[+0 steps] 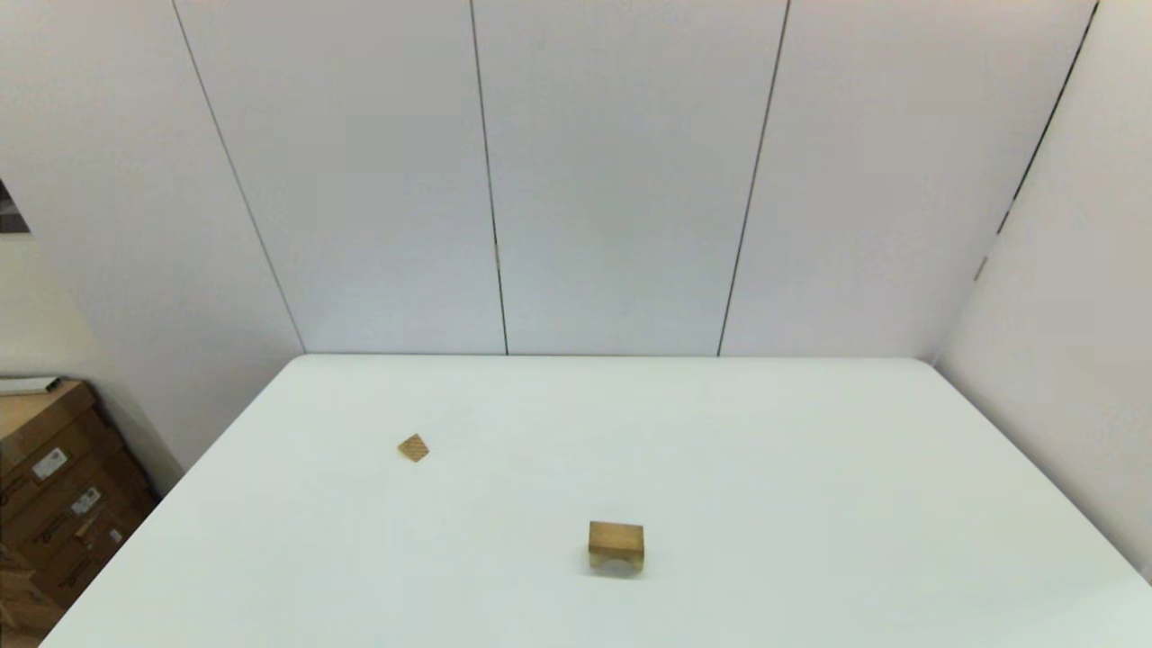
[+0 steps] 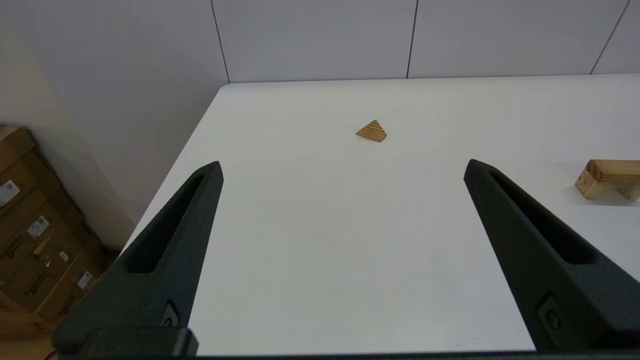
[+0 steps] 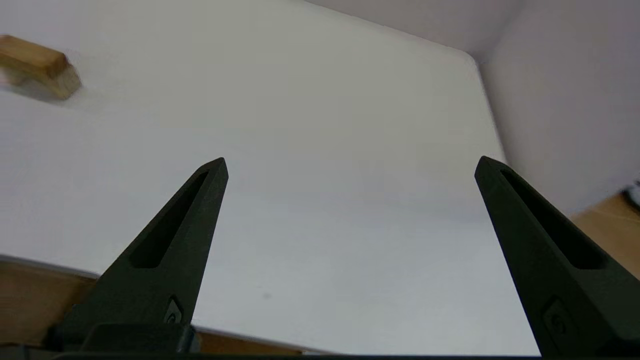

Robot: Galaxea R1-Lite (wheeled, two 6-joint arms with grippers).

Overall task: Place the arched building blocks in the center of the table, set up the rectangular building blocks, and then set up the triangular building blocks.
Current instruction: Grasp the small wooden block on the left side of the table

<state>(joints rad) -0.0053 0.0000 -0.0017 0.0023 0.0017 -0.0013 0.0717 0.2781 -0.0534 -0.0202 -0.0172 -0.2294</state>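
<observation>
Wooden arched block [image 1: 616, 544] bears no readable writing; left gripper [image 2: 342, 167] and right gripper [image 3: 351, 165] gape.

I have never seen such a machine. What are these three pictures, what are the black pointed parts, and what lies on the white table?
This is a robot with two arms, seen through three cameras. The first camera sits on its head and looks down at the white table. The other two sit on the wrists. The black pointed parts are the fingers of the left gripper and the right gripper. Both are open and hold nothing, back near the table's near edge.

On the table lie a small wooden triangle on the robot's left, and near the middle an arched block with a flat bar on top.
</observation>
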